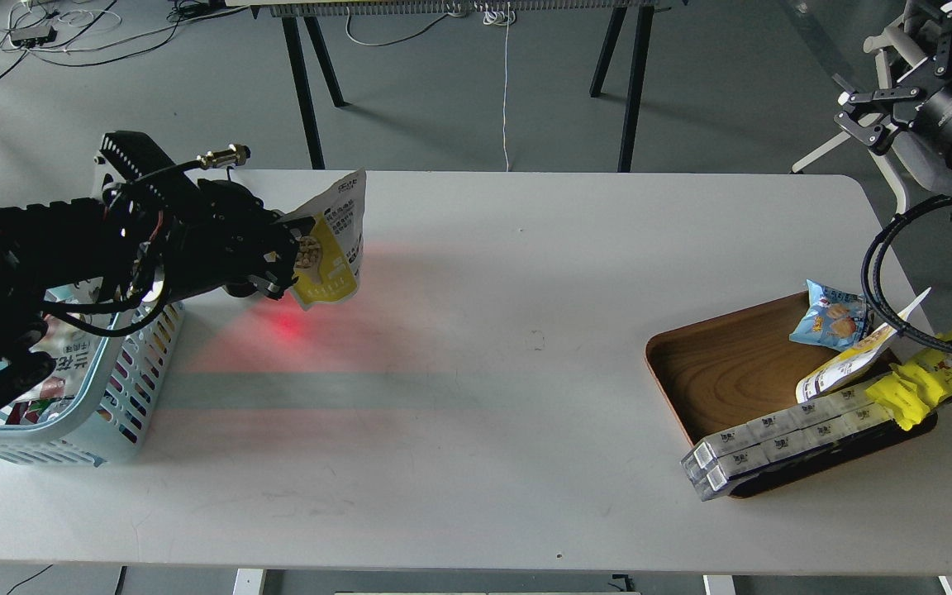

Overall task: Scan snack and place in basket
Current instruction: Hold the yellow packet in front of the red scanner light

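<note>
My left gripper (pixel 287 254) is shut on the snack (pixel 332 244), a flat pouch with a yellow lower part and a white printed upper part. It holds the pouch upright a little above the table, just right of the light blue basket (pixel 125 376) at the left edge. My left arm hides the scanner; only its red light (pixel 287 327) shows on the table below the pouch. My right gripper (pixel 864 124) is raised off the table at the top right, fingers apart and empty.
A brown wooden tray (pixel 716 368) at the right holds a small blue packet (pixel 831 316), a second white and yellow pouch (pixel 844 364), an all-yellow bag (pixel 930 372) and long white boxes (pixel 782 442). The basket holds other packets. A black cable (pixel 885 256) loops over the tray.
</note>
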Controlling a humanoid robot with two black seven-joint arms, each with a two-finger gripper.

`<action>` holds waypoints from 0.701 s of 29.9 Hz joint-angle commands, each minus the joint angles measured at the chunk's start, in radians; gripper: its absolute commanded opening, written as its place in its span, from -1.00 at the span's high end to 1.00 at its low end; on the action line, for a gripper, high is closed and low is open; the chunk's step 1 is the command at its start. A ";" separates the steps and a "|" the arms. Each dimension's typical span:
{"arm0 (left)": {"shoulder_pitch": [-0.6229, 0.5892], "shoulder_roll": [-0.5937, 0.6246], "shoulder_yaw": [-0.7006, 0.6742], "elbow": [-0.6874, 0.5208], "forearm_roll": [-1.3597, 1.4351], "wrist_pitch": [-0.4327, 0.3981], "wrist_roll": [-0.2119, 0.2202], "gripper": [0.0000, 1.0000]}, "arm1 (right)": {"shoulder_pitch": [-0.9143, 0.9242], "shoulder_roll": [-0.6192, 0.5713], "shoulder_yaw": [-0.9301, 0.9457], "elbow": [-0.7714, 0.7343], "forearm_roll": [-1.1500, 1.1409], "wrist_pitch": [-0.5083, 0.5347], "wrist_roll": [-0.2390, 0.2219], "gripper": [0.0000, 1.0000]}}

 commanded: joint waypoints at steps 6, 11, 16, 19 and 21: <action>0.000 0.009 0.001 -0.002 -0.002 0.000 -0.046 1.00 | 0.000 0.000 0.000 0.000 0.000 0.000 0.000 -0.95; -0.009 0.018 0.018 -0.023 -0.002 0.000 -0.055 1.00 | -0.002 0.000 0.000 0.000 -0.002 -0.001 0.000 -0.95; -0.018 0.026 0.034 -0.023 0.000 0.000 -0.054 1.00 | -0.002 0.000 0.000 0.000 -0.001 -0.001 0.000 -0.95; -0.041 0.026 0.038 -0.025 0.001 0.000 -0.054 1.00 | -0.003 0.000 0.000 0.000 0.000 -0.001 0.000 -0.95; -0.053 0.024 0.043 -0.025 0.001 0.000 -0.054 1.00 | -0.005 0.000 0.000 -0.001 0.000 -0.001 0.000 -0.95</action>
